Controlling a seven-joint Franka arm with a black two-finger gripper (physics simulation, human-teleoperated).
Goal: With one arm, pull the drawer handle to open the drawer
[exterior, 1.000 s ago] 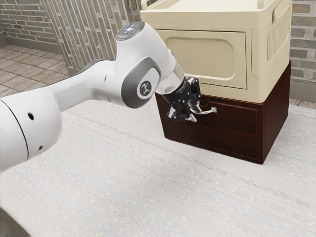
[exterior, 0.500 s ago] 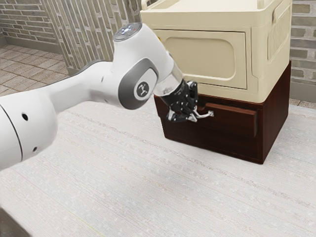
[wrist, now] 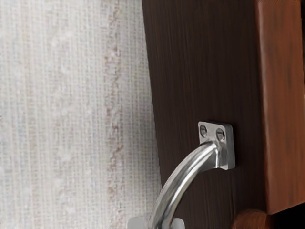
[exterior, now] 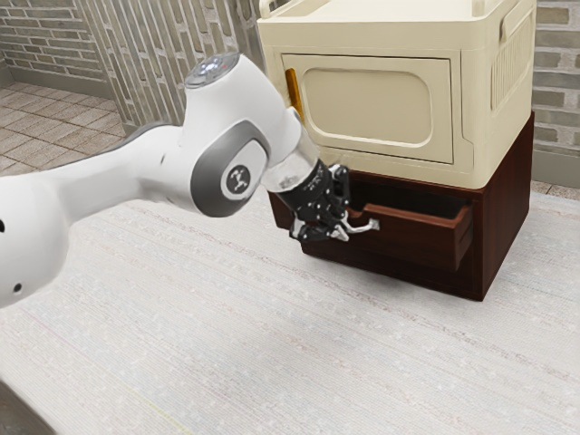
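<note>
My gripper (exterior: 343,227) is at the front of the upper drawer (exterior: 419,239), shut on the silver handle (exterior: 370,225). That drawer stands partly out of the dark red-brown cabinet (exterior: 504,204), and its dark inside shows behind the front. In the wrist view the curved handle (wrist: 183,179) runs from a screwed plate on the drawer front (wrist: 209,71) down to my gripper (wrist: 158,223), with a pale fingertip on either side of the bar. My hand hides part of the handle and of the drawer front in the exterior view.
A cream box (exterior: 372,100) with a panelled door rests on top of the cabinet, an orange-yellow strip (exterior: 293,91) at its front edge. Pale textured surface (exterior: 299,344) extends before the cabinet. Brick walls (exterior: 555,86) stand behind.
My hand has drawn back toward the exterior view's left with the handle, and the upper drawer has slid out from nearly flush to partly open.
</note>
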